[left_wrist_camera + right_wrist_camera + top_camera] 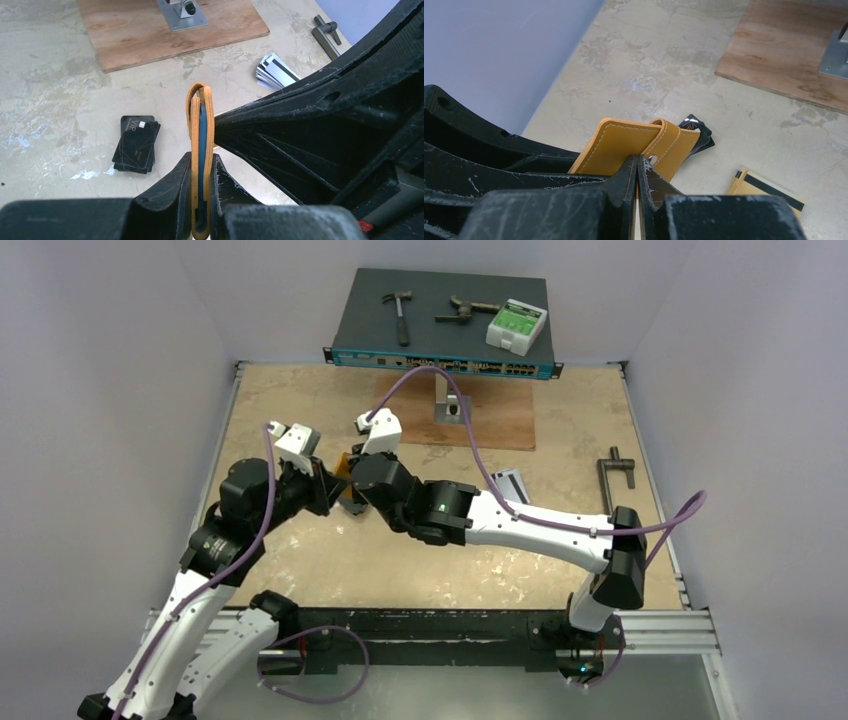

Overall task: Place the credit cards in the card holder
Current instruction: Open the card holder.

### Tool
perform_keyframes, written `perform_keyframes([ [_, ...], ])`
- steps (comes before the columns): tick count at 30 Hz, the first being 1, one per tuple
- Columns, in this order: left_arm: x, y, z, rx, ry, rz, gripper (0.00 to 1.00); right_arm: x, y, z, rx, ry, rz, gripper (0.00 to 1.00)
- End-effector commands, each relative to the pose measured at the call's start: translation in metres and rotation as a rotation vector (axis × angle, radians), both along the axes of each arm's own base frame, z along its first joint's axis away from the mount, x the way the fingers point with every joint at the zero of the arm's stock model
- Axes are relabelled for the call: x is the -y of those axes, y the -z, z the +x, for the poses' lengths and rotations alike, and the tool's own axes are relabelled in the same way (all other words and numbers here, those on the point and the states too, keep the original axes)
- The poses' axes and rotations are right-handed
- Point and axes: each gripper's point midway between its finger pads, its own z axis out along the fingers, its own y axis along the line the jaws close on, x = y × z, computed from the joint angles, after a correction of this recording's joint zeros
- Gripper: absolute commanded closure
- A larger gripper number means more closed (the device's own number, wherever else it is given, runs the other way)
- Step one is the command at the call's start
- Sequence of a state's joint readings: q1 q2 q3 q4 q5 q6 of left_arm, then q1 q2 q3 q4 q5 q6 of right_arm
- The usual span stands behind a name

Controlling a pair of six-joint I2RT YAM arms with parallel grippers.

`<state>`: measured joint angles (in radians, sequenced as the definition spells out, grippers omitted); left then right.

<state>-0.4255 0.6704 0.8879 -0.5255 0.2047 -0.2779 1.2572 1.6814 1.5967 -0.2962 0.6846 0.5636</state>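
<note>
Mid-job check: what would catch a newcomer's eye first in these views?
The orange card holder stands clamped in the left claw mid-table, the shut right claw at its snap tab. A black card stack lies on the table beside it; striped silver cards lie farther right.

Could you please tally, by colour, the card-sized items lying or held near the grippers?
black stack marked VIP: 1
silver-grey card stack: 1
yellow card stack: 1
orange card holder: 1
Total: 4
</note>
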Motion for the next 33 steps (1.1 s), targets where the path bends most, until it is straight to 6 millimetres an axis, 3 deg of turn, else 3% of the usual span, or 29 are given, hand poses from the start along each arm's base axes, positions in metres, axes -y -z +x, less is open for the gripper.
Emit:
perform_keyframes([
  [1, 0.018, -0.034, -0.017, 0.072, 0.109, -0.100, 1.00, 0.016, -0.006, 0.013, 0.054, 0.076, -0.016, 1.00],
  [13, 0.010, -0.033, -0.013, 0.089, 0.068, -0.072, 1.00, 0.057, 0.016, 0.015, 0.062, 0.179, -0.155, 1.00],
  [22, 0.006, -0.034, -0.013, 0.100, 0.060, -0.050, 1.00, 0.094, 0.018, 0.012, 0.084, 0.236, -0.205, 1.00],
  [28, 0.007, -0.034, -0.013, 0.099, 0.064, -0.049, 1.00, 0.102, 0.017, 0.009, 0.078, 0.224, -0.211, 1.00],
  [30, 0.006, -0.033, -0.012, 0.097, 0.058, -0.047, 1.00, 0.097, 0.004, 0.004, 0.093, 0.177, -0.185, 1.00],
  [31, 0.006, -0.033, -0.011, 0.096, 0.054, -0.045, 1.00, 0.092, -0.003, 0.001, 0.098, 0.148, -0.164, 0.96],
  [33, 0.005, -0.033, -0.009, 0.098, 0.046, -0.042, 1.00, 0.084, -0.013, -0.011, 0.098, 0.098, -0.112, 0.67],
])
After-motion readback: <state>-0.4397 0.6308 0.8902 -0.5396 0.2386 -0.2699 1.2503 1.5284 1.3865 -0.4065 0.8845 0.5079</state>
